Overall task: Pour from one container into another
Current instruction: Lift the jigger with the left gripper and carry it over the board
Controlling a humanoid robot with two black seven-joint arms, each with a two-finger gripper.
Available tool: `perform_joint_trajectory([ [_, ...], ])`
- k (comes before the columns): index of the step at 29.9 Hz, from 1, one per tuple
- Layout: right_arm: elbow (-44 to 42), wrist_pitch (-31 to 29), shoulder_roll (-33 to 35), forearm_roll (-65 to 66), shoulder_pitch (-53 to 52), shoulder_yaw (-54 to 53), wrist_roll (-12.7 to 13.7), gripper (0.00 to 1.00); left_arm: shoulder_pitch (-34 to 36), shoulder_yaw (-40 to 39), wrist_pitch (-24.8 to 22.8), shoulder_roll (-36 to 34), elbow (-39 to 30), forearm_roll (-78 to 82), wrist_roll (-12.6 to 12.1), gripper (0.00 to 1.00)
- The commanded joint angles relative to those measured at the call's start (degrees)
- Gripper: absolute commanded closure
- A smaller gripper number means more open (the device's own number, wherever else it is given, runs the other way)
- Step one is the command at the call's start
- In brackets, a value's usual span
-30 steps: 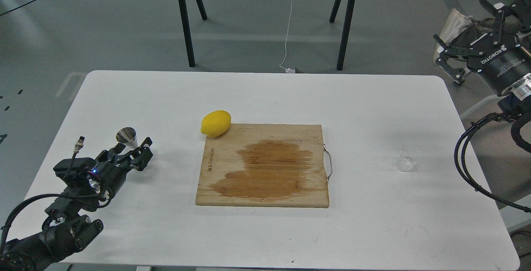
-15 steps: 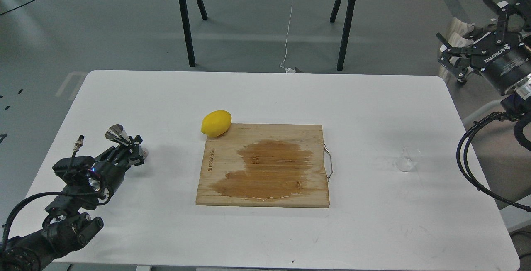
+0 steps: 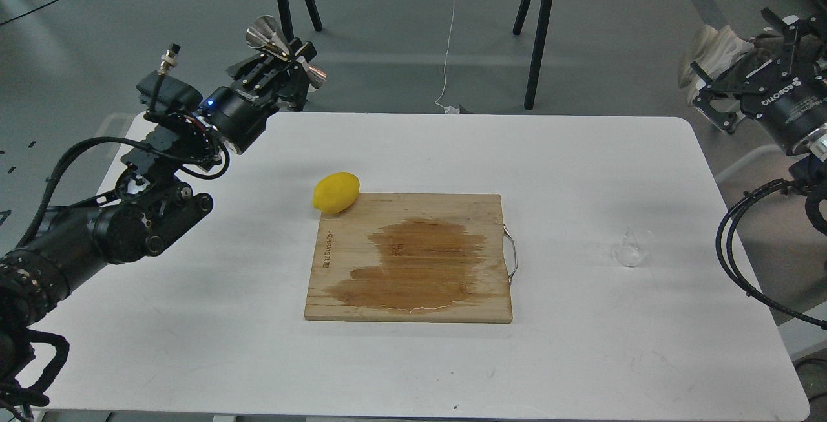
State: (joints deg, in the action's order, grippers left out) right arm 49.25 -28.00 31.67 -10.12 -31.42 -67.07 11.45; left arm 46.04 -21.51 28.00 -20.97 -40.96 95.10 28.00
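My left gripper is raised high above the table's back left part and is shut on the shiny steel jigger. The jigger lies tilted between the fingers, one cone pointing up-left, the other sticking out to the right. The small clear glass vessel stands upright on the white table at the right, just beyond the cutting board's handle. My right gripper hangs off the table's right edge, well above and behind the glass vessel, open with nothing in it.
A wooden cutting board with a wet stain and a metal handle lies mid-table. A yellow lemon rests at its back left corner. Black table legs stand behind the white table.
My left gripper closed on the jigger on the table at the left and lifted it high, up and to the right. The right gripper shifted slightly.
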Motion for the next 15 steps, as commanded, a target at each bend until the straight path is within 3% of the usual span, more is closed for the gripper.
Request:
perform_joint_trajectory([
  [1, -0.03, 0.0, 0.06, -0.08, 1.98, -0.34, 0.06, 0.01, 0.11, 4.89, 0.0, 6.54, -0.09, 1.05, 0.0, 0.95],
  [15, 0.06, 0.0, 0.76, 0.01, 2.68, -0.25, 0.15, 0.01, -10.7, 6.74, 0.0, 17.8, 2.28, 10.54, 0.0, 0.95],
])
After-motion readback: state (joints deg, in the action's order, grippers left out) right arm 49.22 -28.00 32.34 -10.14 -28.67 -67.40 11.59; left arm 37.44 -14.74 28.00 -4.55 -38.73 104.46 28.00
